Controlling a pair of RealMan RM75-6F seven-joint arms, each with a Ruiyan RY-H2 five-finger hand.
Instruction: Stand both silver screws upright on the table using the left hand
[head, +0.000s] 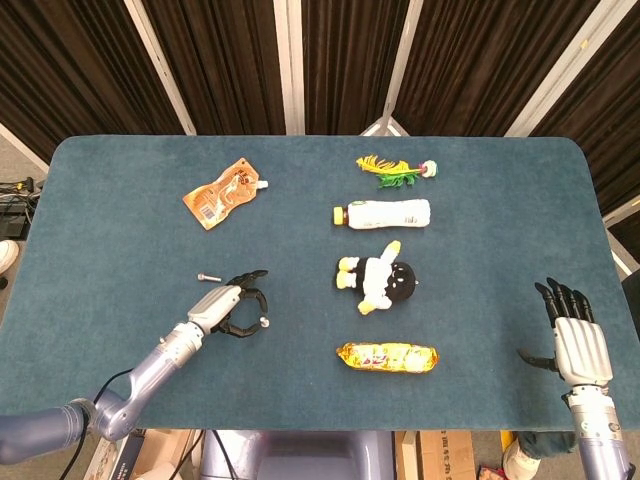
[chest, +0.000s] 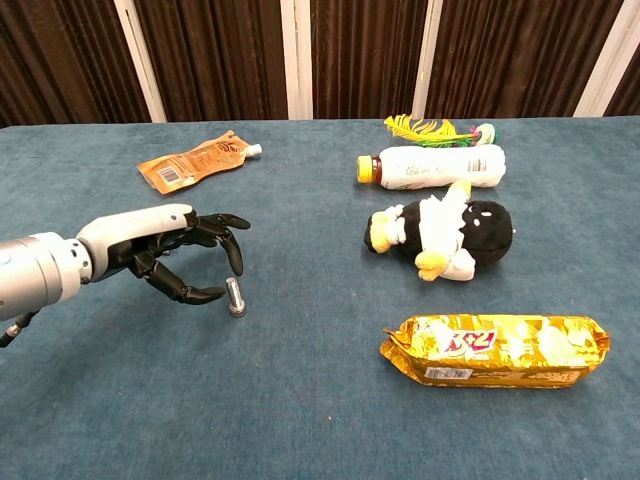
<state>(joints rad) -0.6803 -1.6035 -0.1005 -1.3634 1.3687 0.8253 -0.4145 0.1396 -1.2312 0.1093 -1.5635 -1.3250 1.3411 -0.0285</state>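
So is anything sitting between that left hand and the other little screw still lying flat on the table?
Nothing visible. The lying screw sits just beyond the left hand, with only bare table between them. The upright screw stands on the hand's other side, out of the path.

Table (chest: 300, 420): matt teal cloth, felt-like nap. Screw (chest: 236, 298): bare shiny metal. Left hand (chest: 170, 255): smooth silver shell, black plastic fingers (chest: 200, 294). Snack pack (chest: 495, 348): glossy gold foil. Orange pouch (chest: 192, 162): glossy film. Bottle (chest: 432, 166): smooth plastic. Penguin toy (chest: 440, 232): soft plush.
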